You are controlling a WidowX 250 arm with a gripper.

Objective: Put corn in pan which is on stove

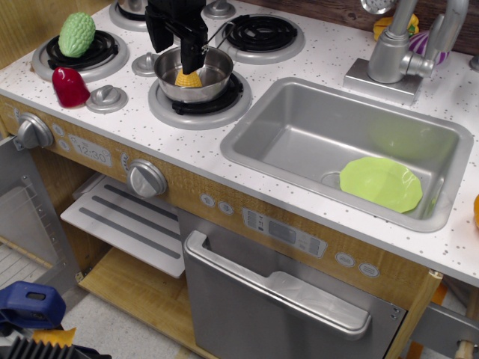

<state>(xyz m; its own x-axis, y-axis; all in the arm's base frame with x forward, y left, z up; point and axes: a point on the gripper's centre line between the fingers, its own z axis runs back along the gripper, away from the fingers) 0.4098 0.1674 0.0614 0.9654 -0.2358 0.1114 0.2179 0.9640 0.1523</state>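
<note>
The yellow-orange corn (186, 77) lies inside the small steel pan (217, 81). The pan stands on the front right burner of the speckled white stove (135, 123). My black gripper (177, 46) hangs just above the pan's far left rim with its fingers spread. It is open and holds nothing, and the corn sits below its right finger (193, 51), clear of it.
A bumpy light-green vegetable (77, 34) sits on the left burner. A dark red vegetable (69, 86) lies in front of it. To the right is a steel sink (299, 127) holding a green plate (380, 184), with a faucet (395, 52) behind.
</note>
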